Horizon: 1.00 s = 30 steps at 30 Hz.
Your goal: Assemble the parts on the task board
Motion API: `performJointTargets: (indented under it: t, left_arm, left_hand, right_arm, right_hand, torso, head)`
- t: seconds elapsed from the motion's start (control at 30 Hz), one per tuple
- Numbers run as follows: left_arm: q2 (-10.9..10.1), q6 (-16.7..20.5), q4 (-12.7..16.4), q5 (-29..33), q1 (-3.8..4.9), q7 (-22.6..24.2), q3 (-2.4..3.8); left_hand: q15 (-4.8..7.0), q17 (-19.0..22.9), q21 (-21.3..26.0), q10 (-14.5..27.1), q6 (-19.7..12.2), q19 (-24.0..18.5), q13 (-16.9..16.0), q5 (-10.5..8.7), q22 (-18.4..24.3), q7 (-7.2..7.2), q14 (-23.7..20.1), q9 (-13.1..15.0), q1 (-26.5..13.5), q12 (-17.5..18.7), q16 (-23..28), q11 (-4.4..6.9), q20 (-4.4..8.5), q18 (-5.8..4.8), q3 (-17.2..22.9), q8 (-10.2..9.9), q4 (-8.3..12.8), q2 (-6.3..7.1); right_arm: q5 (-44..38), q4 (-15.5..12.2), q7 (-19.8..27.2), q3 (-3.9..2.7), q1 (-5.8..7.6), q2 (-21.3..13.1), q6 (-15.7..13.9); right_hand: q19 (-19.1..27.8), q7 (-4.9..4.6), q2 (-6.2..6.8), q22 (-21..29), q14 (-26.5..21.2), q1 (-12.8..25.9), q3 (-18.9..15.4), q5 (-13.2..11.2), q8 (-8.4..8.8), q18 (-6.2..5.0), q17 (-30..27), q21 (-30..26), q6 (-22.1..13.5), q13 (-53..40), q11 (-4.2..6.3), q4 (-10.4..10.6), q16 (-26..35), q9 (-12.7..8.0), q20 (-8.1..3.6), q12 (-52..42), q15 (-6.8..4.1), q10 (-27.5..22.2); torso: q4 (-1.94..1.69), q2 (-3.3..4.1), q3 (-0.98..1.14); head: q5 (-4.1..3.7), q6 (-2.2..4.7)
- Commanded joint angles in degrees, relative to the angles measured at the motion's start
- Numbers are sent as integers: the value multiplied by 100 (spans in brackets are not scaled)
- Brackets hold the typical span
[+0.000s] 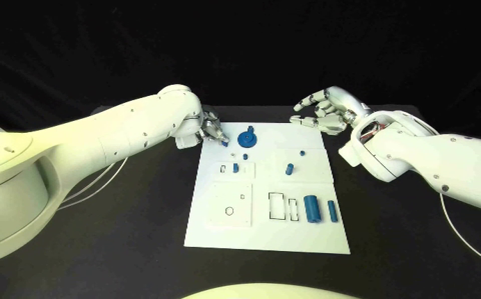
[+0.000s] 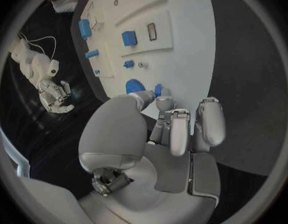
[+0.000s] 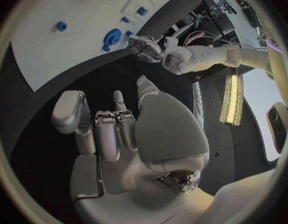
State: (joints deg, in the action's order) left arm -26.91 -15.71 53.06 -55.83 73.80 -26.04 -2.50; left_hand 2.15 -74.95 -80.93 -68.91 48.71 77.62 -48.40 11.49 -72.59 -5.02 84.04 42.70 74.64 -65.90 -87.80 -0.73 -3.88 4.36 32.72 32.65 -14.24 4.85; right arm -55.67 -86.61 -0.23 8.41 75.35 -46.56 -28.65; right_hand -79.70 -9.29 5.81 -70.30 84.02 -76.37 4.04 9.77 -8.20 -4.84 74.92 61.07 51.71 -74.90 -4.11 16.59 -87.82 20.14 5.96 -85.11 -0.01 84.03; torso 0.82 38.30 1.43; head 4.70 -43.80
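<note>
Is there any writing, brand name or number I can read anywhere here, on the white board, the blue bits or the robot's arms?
None can be read. The task board carries only black outlines of shapes, no letters or numbers. The blue parts are plain. The left hand and right hand and the white arms show no legible label or brand.

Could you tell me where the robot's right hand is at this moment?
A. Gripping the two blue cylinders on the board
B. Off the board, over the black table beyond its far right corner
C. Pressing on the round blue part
B: the right hand hangs over the black table past the far right corner of the task board, holding nothing, its fingers curled.
</note>
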Motion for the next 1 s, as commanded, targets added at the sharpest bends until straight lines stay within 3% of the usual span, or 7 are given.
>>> performJointTargets:
  t: [0.03, 0.3, 0.43, 0.5, 0.57, 0.7, 1.0]
  left_arm:
    - [-5, 28, 21, 129, 0, 81, 1]
    - [-249, 333, 355, 255, -3, 109, 12]
    - [-537, 559, 779, 375, -1, 107, 17]
    - [-684, 652, 999, 431, 0, 102, 20]
    - [-846, 735, 1243, 470, 1, 95, 22]
    - [-1171, 893, 1759, 500, 1, 68, 24]
    - [-1600, 1166, 2546, 227, -66, 44, 17]
  left_hand:
    - [48, -1081, -38, -46, -56, 22, -1, 19, -10, 4, 451, 377, -22, -14, -21, 10, 14, -26, 575, 111, 374, 35]
    - [78, -1131, -84, -173, -24, 79, -75, 74, -96, 27, 473, 596, -327, -76, -46, 35, 33, -41, 1378, 301, 808, 252]
    - [109, -1216, -136, -285, 53, 152, -113, 177, -191, 60, 506, 665, -557, -109, -86, 71, 62, -61, 1733, 369, 1019, 371]
    - [130, -1239, -165, -351, 114, 190, -120, 362, -241, 83, 515, 691, -687, -115, -96, 96, 83, -72, 1873, 397, 1122, 443]
    - [149, -1266, -195, -417, 168, 231, -152, 591, -296, 105, 524, 710, -784, -135, -108, 115, 100, -85, 1941, 418, 1198, 499]
    - [168, -1296, -256, -498, 225, 314, -221, 782, -411, 127, 534, 723, -867, -176, -123, 139, 121, -111, 1982, 433, 1275, 547]
    - [190, -1320, -331, -589, 283, 415, -327, 934, -551, 149, 542, 726, -921, -238, -134, 163, 142, -143, 2004, 434, 1347, 593]
  right_arm:
    - [-21, 3, 65, -1, 0, 8, 30]
    - [-20, 12, 64, -1, -1, 5, 38]
    - [-18, 10, 60, -1, -1, -15, 38]
    - [-17, 7, 58, -1, -1, -25, 38]
    - [-16, 5, 56, -1, -1, -34, 37]
    - [-13, -1, 52, 0, -1, -56, 35]
    - [-7, -14, 45, 0, -1, -96, 33]
  right_hand:
    - [46, -3, -28, 5, 419, -2, -32, 39, 22, -106, 802, -35, -28, -1076, -40, 0, 39, -2, 1, 18, 18, 154]
    - [47, -2, -30, 9, 419, -4, -32, 43, 20, -107, 803, -41, -26, -1078, -40, 1, 40, -1, 0, 15, 17, 156]
    - [47, -2, -30, 9, 419, -4, -32, 43, 20, -107, 803, -41, -26, -1078, -40, 1, 40, -1, 0, 15, 17, 156]
    - [47, -2, -30, 9, 419, -4, -32, 43, 20, -107, 803, -41, -26, -1078, -40, 1, 40, -1, 0, 15, 17, 156]
    - [50, -2, -31, 16, 416, -4, -32, 52, 19, -109, 791, -53, -24, -1072, -39, 1, 45, 0, 0, 21, 17, 151]
    - [50, -2, -31, 16, 416, -4, -32, 52, 19, -109, 791, -53, -24, -1072, -39, 1, 45, 0, 0, 21, 17, 151]
    - [50, -2, -31, 16, 416, -4, -32, 52, 19, -109, 791, -53, -24, -1072, -39, 1, 45, 0, 0, 21, 17, 151]
  torso:
    - [3, -7, 2]
    - [-5, -17, 6]
    - [-23, -18, 8]
    - [-25, -20, 9]
    - [-33, -31, 14]
    - [-45, -41, 19]
    - [-62, -41, 8]
  head:
    - [6, -4]
    - [11, 8]
    - [9, 12]
    - [16, 10]
    - [10, -1]
    - [8, -18]
    - [37, -44]
